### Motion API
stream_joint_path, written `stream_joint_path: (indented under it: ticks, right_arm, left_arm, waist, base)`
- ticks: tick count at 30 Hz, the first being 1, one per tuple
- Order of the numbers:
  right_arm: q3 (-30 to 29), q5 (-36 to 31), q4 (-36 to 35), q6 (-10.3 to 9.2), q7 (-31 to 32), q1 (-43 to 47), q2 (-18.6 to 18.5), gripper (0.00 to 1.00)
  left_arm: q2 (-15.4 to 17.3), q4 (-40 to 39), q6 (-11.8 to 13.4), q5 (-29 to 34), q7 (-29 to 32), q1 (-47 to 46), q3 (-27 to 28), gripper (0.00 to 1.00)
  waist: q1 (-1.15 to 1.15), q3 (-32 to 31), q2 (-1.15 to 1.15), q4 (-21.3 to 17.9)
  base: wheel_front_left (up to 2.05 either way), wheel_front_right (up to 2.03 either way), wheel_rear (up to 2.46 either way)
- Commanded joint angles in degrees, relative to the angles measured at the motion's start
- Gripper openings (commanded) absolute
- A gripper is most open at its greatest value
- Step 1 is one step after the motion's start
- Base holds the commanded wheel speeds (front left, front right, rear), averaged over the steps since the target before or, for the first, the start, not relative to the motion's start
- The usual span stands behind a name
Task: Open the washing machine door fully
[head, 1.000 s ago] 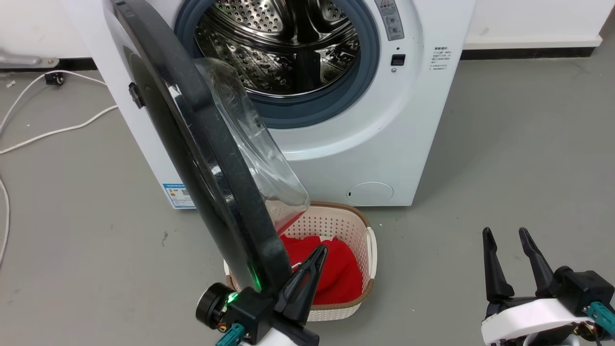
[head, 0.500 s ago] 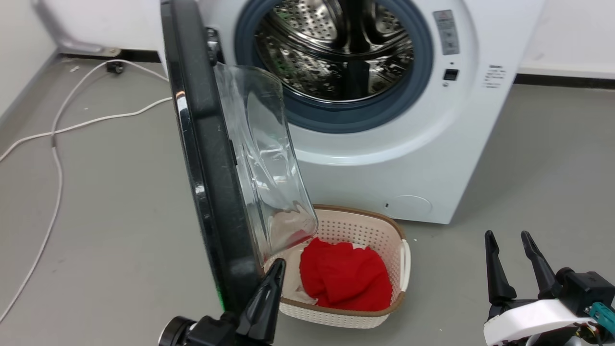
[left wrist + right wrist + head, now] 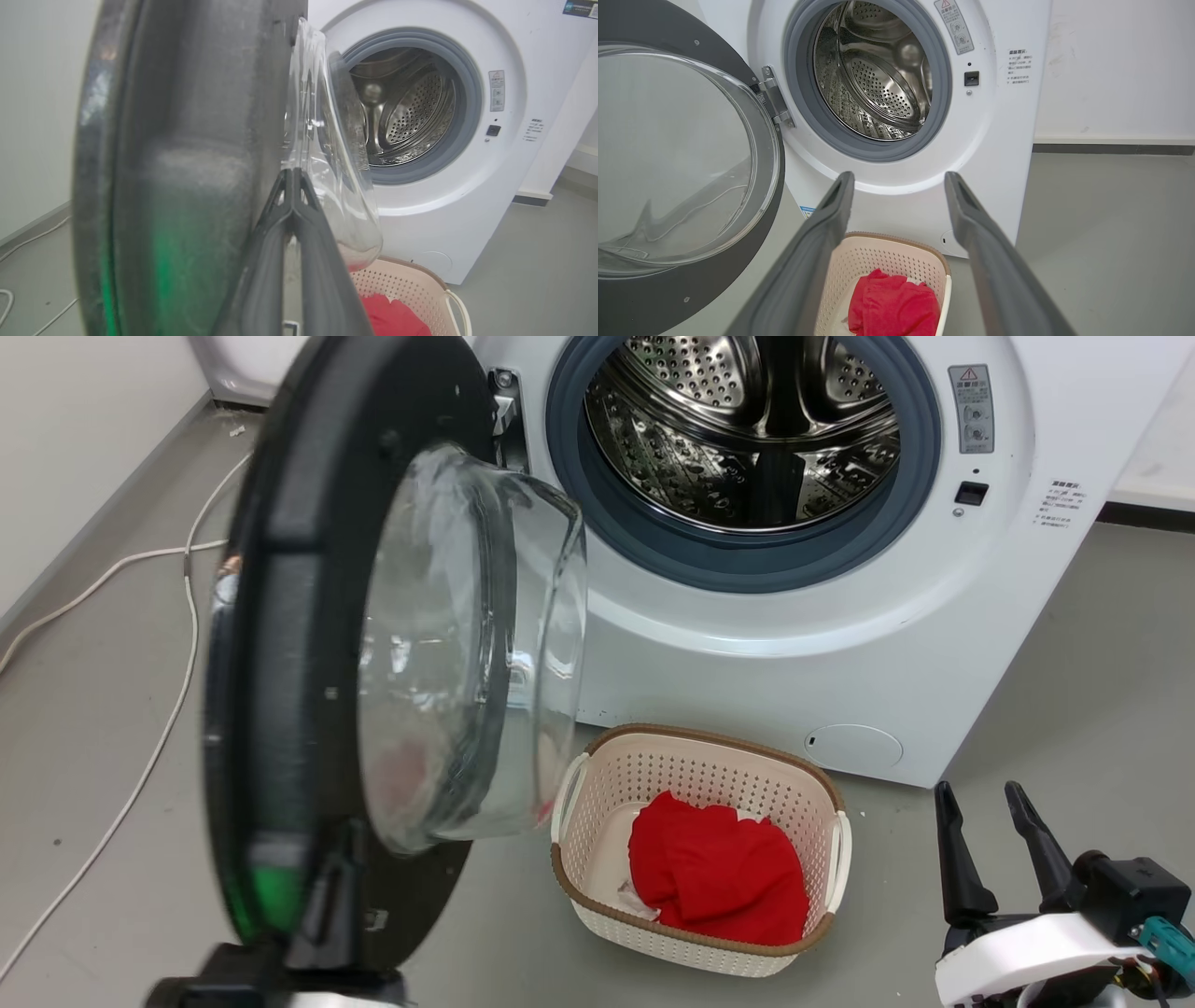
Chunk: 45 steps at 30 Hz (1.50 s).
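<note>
The washing machine door (image 3: 280, 616) hangs upright off the washing machine's (image 3: 747, 653) 9 o'clock hinge, its inner face at 12 o'clock of the nearer left gripper (image 3: 292, 177), jaws pressed together and seemingly touching it, while the right gripper (image 3: 978, 793), jaws spread, sits well apart.

Right gripper (image 3: 977, 790): two long tapered black fingers (image 3: 954, 859), white wrist shell (image 3: 1027, 954), black housing (image 3: 1125, 894), teal plug (image 3: 1163, 943)

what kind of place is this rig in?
Likely a laundry area, or a lab mock-up of one: a front-loading washing machine with its door open, a basket holding red cloth before it, bare grey floor.
</note>
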Motion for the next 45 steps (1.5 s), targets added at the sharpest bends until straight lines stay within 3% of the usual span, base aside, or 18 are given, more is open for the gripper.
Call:
stream_joint_path:
  ticks: [1,9,23,32,40,42,43,45]
  right_arm:
    - [0.16,-0.13,-0.14,-0.04,0.01,-0.07,0.12,1.00]
    - [0.38,-0.01,-0.15,-0.03,0.48,-0.75,0.12,1.00]
    - [0.21,-0.13,-0.62,-0.04,0.96,-1.25,0.12,1.00]
    - [0.41,0.03,-0.39,-0.03,0.78,-0.44,0.11,1.00]
    - [0.67,0.84,0.09,-0.03,0.24,0.42,0.11,1.00]
    - [0.59,0.46,0.00,-0.03,0.21,0.53,0.12,1.00]
    - [0.59,0.32,-0.06,-0.03,0.19,0.55,0.12,1.00]
    - [0.46,0.00,-0.20,-0.04,0.21,0.57,0.11,1.00]
  left_arm:
    - [0.60,0.29,0.48,-0.46,-0.12,-0.95,1.84,0.00]
    - [2.60,5.02,-0.46,-2.49,-0.11,-4.44,12.27,0.00]
    - [7.17,18.89,-4.97,-0.41,-0.13,-13.15,27.95,0.00]
    - [5.07,20.38,-7.18,3.50,-0.13,-13.09,31.78,0.00]
    - [-0.89,13.83,-7.97,6.79,-0.12,-6.46,31.36,0.00]
    - [-2.18,12.04,-8.16,7.40,-0.13,-4.92,31.10,0.45]
    - [-2.84,11.18,-8.36,7.56,-0.13,-4.35,30.89,1.00]
    - [-4.15,9.66,-8.55,7.46,-0.13,-3.43,30.42,1.00]
  waist:
    - [0.00,0.15,0.00,-0.08]
    - [0.00,1.24,0.00,-2.02]
    - [0.00,2.35,0.00,-4.43]
    - [0.00,1.39,0.00,-4.69]
    - [0.00,0.07,0.00,-5.28]
    - [0.00,-0.04,0.00,-5.13]
    - [0.00,-0.07,0.00,-5.05]
    - [0.00,-0.18,0.00,-4.86]
  base:
    - [0.00,0.00,0.00]
    - [0.00,0.00,0.00]
    - [0.00,0.00,0.00]
    - [0.00,0.00,0.00]
    - [0.00,0.00,0.00]
    - [0.00,0.00,0.00]
    - [0.00,0.00,0.00]
    - [0.00,0.00,0.00]
